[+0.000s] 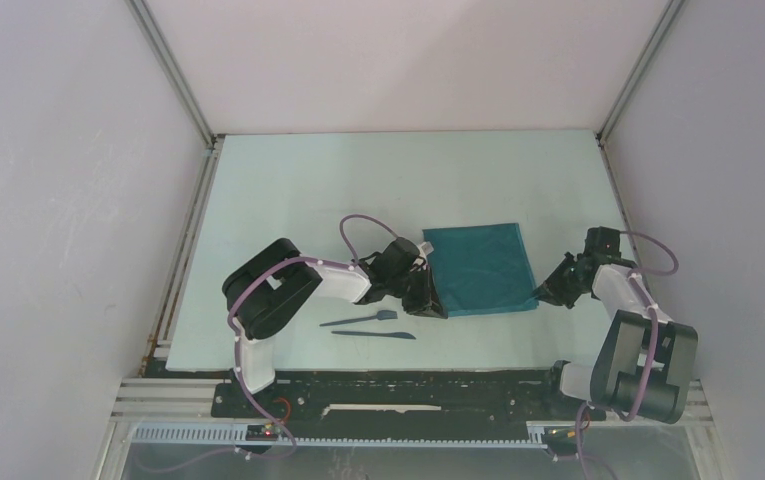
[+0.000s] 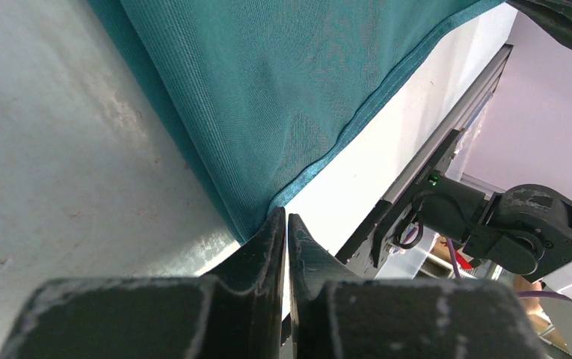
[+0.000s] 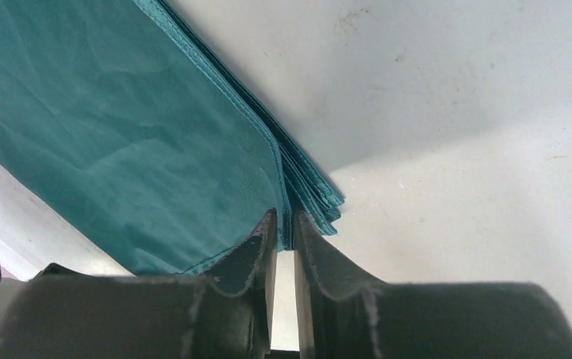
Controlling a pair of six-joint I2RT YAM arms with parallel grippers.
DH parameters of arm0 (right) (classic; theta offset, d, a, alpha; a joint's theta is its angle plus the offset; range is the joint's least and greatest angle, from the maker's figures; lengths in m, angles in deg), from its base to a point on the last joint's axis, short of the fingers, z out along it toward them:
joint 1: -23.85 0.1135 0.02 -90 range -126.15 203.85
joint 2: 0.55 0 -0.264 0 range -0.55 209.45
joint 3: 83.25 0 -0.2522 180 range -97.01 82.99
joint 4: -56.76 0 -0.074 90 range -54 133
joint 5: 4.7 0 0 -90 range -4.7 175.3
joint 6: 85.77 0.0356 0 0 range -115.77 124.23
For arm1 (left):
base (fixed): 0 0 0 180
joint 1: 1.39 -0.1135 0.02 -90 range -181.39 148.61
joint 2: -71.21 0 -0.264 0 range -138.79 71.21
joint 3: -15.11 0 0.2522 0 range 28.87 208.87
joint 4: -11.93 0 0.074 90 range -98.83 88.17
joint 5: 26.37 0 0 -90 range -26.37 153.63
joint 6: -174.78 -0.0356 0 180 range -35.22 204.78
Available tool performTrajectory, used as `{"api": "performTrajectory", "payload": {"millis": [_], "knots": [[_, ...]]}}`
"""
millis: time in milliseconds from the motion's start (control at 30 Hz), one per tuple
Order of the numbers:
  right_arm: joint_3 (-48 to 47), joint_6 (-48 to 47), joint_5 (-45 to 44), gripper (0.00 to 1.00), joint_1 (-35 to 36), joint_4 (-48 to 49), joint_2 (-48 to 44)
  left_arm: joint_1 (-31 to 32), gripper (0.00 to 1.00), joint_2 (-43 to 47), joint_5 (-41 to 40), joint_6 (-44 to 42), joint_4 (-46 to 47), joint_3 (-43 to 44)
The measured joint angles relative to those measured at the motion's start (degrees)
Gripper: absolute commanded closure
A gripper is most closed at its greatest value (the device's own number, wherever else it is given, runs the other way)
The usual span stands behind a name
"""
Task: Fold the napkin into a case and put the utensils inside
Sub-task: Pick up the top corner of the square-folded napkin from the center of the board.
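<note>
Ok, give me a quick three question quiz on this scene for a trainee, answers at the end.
1. True or false: the fork and knife already lie inside the napkin.
2. Which napkin corners do the left end effector and right end effector pinch? A) the two far ones B) the two nearest the bases C) one near, one far
3. How many utensils lie loose on the table?
Key: 1 false; 2 B; 3 two.

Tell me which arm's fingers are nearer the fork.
Left. The left fingers pinch the napkin's near left corner, just right of the fork. The right fingers pinch its near right corner, a napkin's width farther off.
</note>
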Motion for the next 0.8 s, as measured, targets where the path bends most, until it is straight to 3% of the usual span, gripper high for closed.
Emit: {"api": "performTrajectory", "payload": {"millis": [133,267,467,800], "knots": [[0.0,0.0,0.0,0.81,-0.3,0.0,0.0,0.0,0.9,0.0,0.0,0.0,0.0,0.0],[0.0,0.0,0.0,1.0,-0.3,0.0,0.0,0.0,0.89,0.0,0.0,0.0,0.0,0.0],[0.0,-0.1,0.9,1.0,-0.2,0.4,-0.1,0.0,0.78,0.0,0.0,0.0,0.0,0.0],[-2.6,-1.7,8.7,1.0,6.5,5.3,4.2,0.0,0.8,0.0,0.3,0.0,0.0,0.0]]}}
